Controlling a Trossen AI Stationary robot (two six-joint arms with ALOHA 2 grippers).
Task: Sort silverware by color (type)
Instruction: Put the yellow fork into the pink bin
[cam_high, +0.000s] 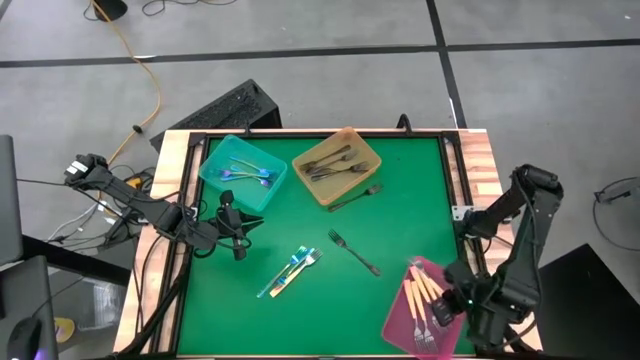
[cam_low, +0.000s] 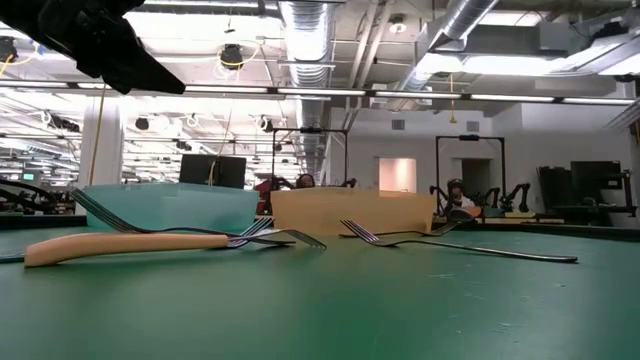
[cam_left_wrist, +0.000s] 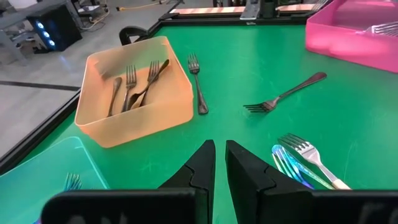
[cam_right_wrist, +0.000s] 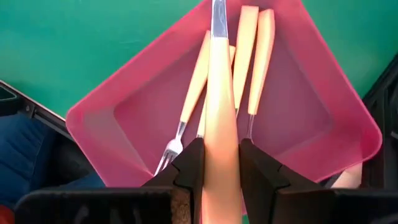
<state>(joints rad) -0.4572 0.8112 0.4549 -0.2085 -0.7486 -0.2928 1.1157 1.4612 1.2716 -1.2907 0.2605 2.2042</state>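
The green desk (cam_high: 400, 200) carried a teal tray (cam_high: 243, 173) at upper left, an amber tray (cam_high: 336, 165) at upper centre and a pink tray (cam_high: 428, 308) at lower right. A dark fork (cam_high: 357, 195) lay just beside the amber tray, another dark fork (cam_high: 354, 252) at centre, and mixed iridescent and cream-handled forks (cam_high: 290, 270) below centre.

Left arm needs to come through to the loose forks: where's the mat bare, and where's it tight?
Bare: the green mat between the near edge and the fork pile. Tight: the left gripper sits close by the teal tray; a grey fork flanks the pile.
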